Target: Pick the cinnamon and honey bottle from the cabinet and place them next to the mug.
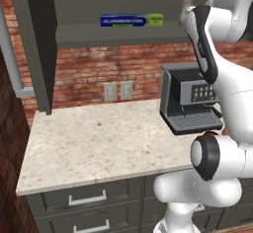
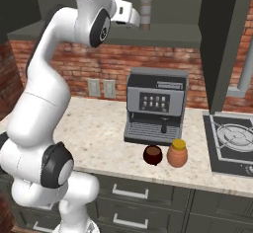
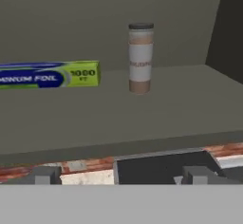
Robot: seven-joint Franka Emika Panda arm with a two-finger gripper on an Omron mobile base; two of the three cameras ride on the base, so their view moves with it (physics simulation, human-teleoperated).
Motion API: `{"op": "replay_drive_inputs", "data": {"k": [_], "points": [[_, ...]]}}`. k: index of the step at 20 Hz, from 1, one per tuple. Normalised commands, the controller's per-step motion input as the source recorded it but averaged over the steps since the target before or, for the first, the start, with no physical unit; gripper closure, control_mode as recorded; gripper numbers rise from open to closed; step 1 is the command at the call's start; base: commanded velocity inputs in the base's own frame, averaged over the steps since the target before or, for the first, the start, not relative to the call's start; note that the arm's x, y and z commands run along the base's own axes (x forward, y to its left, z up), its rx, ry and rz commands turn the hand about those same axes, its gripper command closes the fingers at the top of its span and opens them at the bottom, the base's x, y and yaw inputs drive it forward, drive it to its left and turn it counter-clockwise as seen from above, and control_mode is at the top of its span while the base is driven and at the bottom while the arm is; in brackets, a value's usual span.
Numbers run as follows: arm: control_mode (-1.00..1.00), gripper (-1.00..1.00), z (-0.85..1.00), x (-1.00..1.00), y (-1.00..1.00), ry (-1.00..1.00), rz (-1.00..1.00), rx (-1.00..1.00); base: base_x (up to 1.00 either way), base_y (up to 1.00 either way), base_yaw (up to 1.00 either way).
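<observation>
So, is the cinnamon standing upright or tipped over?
Upright. The cinnamon stands on its base on the cabinet shelf, dark cap on top.

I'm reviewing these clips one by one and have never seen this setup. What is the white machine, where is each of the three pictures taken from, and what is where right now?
All three are rendered pictures of a kitchen. The white machine is a robot arm on a base that can drive. Two cameras ride on that base, behind the arm to its left and right. The third looks out from the hand.

The gripper is open and holds nothing. It is raised to the cabinet shelf, facing the cinnamon, which stands upright beside a blue foil box.

On the counter, before the coffee machine, the honey bottle stands next to the mug.
</observation>
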Motion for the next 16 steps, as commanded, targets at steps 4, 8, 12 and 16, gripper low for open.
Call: {"op": "replay_drive_inputs", "data": {"k": [4,8,12,16], "points": [[-1.0,-1.0,-0.04,0.76,0.0,0.0,0.0,0.0,0.0,0.0,0.0],[-1.0,-1.0,-0.03,0.29,-0.02,0.0,0.0,0.0,0.0,0.0,0.0],[-1.0,-1.0,-0.14,0.1,-0.29,0.0,-0.01,0.0,0.0,0.0,0.0],[-1.0,-1.0,-0.11,0.14,-0.49,-0.01,0.0,0.01,0.0,0.0,0.0]]}}
